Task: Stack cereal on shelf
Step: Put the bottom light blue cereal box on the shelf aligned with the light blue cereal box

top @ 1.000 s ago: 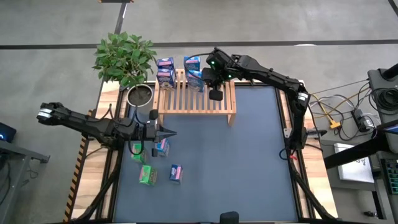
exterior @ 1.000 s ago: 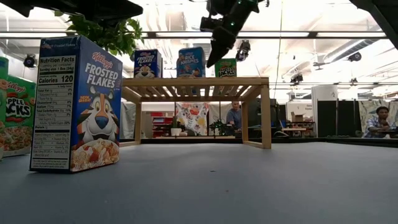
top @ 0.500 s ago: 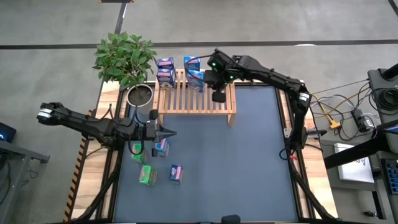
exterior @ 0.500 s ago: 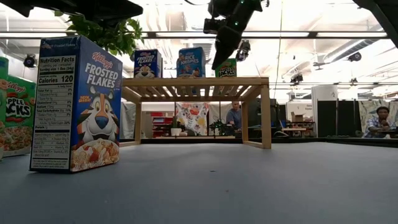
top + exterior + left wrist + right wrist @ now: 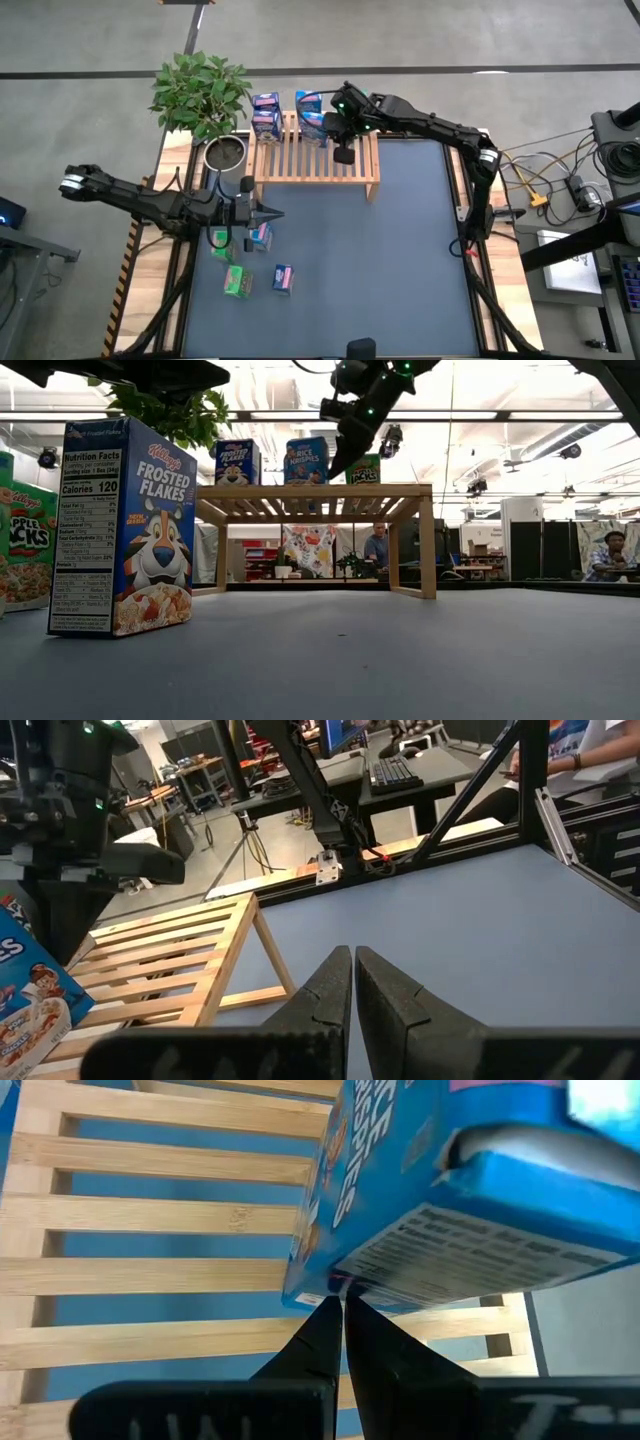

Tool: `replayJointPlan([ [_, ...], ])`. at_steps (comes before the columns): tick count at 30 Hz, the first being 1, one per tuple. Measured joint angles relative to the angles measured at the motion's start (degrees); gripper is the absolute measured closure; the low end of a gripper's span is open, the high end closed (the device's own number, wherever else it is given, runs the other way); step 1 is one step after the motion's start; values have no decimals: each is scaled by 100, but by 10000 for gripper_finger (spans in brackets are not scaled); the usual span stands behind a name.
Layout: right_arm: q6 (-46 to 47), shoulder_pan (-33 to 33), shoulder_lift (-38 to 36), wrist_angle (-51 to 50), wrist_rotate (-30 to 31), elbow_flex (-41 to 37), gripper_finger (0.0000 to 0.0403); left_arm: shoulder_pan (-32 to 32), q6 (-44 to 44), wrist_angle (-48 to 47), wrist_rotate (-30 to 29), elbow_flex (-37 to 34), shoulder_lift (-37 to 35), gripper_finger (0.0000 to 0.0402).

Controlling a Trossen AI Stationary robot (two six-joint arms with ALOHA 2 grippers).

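Observation:
The light wooden shelf [image 5: 318, 165] stands at the table's far side. Several blue cereal boxes stand on its slats near the far edge, among them a Rice Krispies box [image 5: 313, 126] [image 5: 307, 459] and a Frosted Flakes box [image 5: 237, 462]. A green box [image 5: 363, 468] stands there too. More boxes sit on the mat at the left: blue [image 5: 260, 236] [image 5: 283, 278] and green [image 5: 237, 282]. My right gripper [image 5: 343, 155] [image 5: 337, 1306] is shut above the shelf, its tips at the Rice Krispies box's lower corner. My left gripper [image 5: 272, 213] [image 5: 353, 963] is shut, hovering by the left boxes. My right gripper's shut fingertips [image 5: 325, 1315] stand right at the lower corner [image 5: 318, 1290] of the blue Rice Krispies box, coming from above and the right side. I cannot tell whether they touch it. The box stands on the shelf's slats.
A potted green plant [image 5: 203, 92] stands at the table's far left corner, beside the shelf. The blue mat [image 5: 400, 260] is bare to the right and near of the shelf. A big Frosted Flakes box [image 5: 120, 530] fills the low view's left. People sit in the room beyond.
My right gripper has drifted a little toward the table's right, then swung back left toward the Rice Krispies box, staying shut. The boxes and the shelf have stayed where they were.

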Motion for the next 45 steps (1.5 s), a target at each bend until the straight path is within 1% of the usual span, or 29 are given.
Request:
replayJointPlan([
  [11, 0, 2, -4, 99, -3, -132, 394, 0, 114, 2, 1, 0, 0, 400],
  [19, 4, 2, -2, 510, -21, -233, 394, 0, 115, 27, 1, 0, 0, 400],
  [22, 38, 11, -2, 454, -18, -237, 394, 0, 86, 41, 0, 0, 0, 400],
  [28, 95, 31, -2, -28, -21, -244, 394, 0, 14, 42, 0, 0, 2, 400],
  [36, 163, 74, 2, 175, -154, -257, 394, 0, 92, 82, 0, 0, 4, 400],
  [45, 166, 82, -9, -67, -152, -257, 394, 0, 378, 44, 2, -2, -22, 400],
])
